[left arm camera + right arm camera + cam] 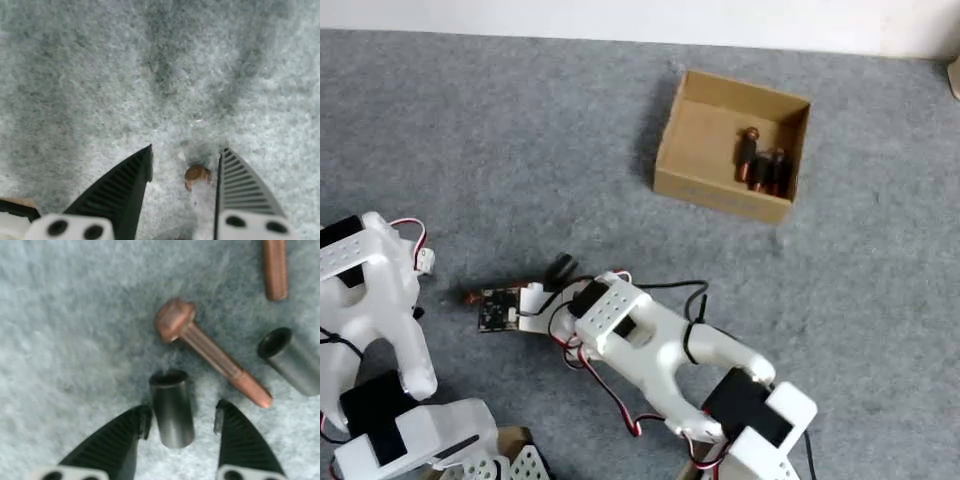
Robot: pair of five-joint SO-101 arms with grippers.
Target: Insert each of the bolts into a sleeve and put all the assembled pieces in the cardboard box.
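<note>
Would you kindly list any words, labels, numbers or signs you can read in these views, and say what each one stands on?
No text can be read in any view.
cardboard box: any print on its outer wall is too blurred to read.
circuit board on an arm: any print is too small to read.
bolt and sleeve: no markings visible.

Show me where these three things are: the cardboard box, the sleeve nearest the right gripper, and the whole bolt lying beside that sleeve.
cardboard box [720,193], high view, on its front outer wall.
sleeve [173,416], right wrist view, on the middle of its side.
bolt [215,359], right wrist view, on its shank.
</note>
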